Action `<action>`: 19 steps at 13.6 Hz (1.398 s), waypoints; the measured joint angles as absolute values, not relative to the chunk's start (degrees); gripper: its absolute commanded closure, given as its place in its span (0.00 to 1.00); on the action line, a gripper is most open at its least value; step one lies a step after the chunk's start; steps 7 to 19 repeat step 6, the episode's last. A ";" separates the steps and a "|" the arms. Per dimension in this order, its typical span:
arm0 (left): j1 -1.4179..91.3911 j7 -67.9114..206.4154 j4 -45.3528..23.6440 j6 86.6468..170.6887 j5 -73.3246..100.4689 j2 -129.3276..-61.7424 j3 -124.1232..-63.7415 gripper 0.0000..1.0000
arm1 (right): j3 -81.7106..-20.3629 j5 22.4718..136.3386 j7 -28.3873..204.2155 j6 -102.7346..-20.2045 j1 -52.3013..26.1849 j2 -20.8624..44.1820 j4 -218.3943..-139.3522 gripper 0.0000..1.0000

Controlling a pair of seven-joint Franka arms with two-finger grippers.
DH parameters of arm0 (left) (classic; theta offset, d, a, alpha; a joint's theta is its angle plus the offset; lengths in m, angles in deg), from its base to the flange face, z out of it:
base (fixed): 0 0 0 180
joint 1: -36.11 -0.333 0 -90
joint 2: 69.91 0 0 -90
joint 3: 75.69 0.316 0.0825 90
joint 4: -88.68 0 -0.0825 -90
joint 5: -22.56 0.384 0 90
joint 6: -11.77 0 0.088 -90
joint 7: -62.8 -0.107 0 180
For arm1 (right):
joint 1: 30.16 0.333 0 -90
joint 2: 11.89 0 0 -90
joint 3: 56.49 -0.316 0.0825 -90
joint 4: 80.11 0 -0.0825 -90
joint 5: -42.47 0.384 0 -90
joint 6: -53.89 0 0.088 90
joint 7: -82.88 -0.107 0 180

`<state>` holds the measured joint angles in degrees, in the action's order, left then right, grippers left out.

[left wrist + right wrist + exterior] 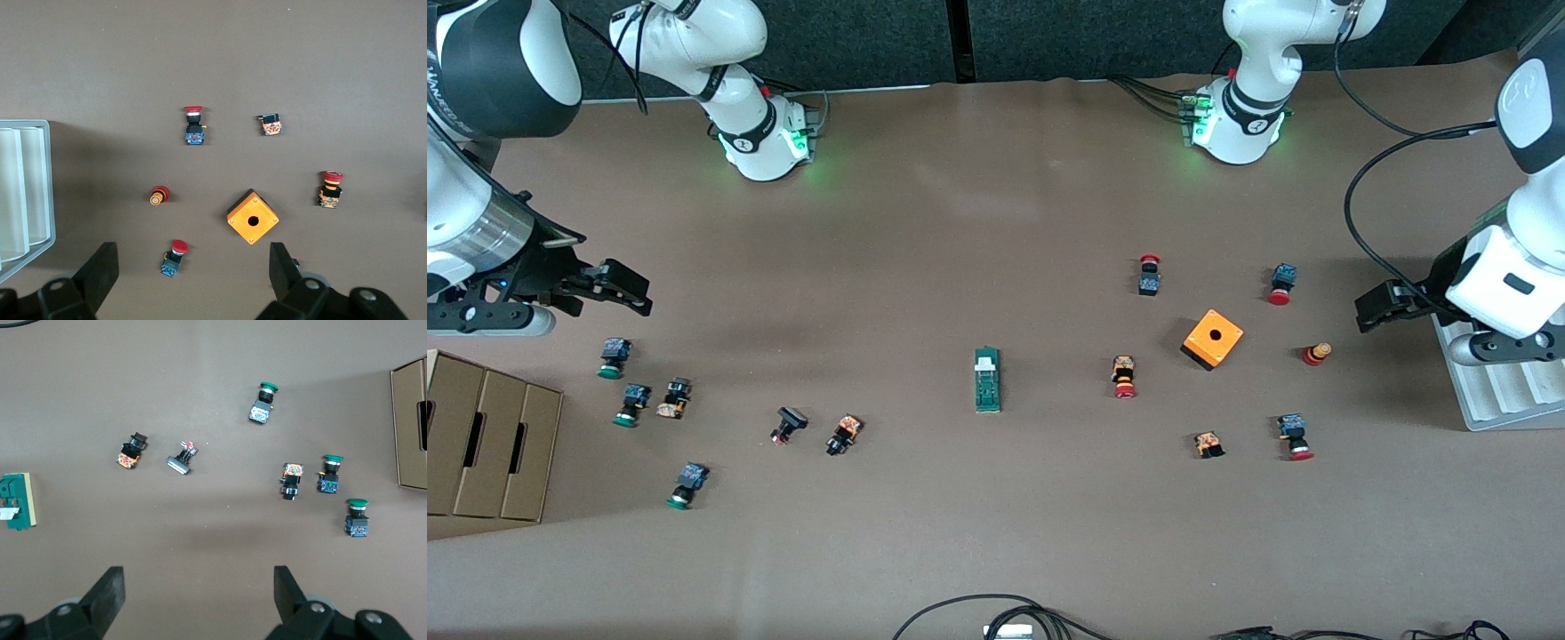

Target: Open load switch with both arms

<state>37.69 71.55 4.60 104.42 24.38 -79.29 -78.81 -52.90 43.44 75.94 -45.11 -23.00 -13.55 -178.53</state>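
Observation:
The load switch (987, 380), a narrow dark-green block with a white piece at one end, lies flat near the middle of the table. It shows partly at the edge of the right wrist view (17, 501) and is out of the left wrist view. My left gripper (1374, 307) hangs open over the left arm's end of the table, far from the switch. Its fingers (102, 268) bracket nothing, with a red-capped pushbutton (173, 259) on the table below. My right gripper (627, 289) hangs open and empty over the right arm's end, its fingertips (112, 583) over bare table.
An orange cube (1213, 338) with a round hole sits among several red pushbuttons toward the left arm's end. A white ridged tray (1494, 391) lies beside them. Several green pushbuttons (614, 357) and a cardboard box (489, 440) are at the right arm's end. Cables (1005, 618) cross the front edge.

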 measured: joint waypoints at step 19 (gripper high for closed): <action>35.17 71.46 3.59 104.30 24.33 -78.93 -78.90 0.00 | -52.90 43.44 75.94 -45.11 -23.00 -13.55 -178.53 0.00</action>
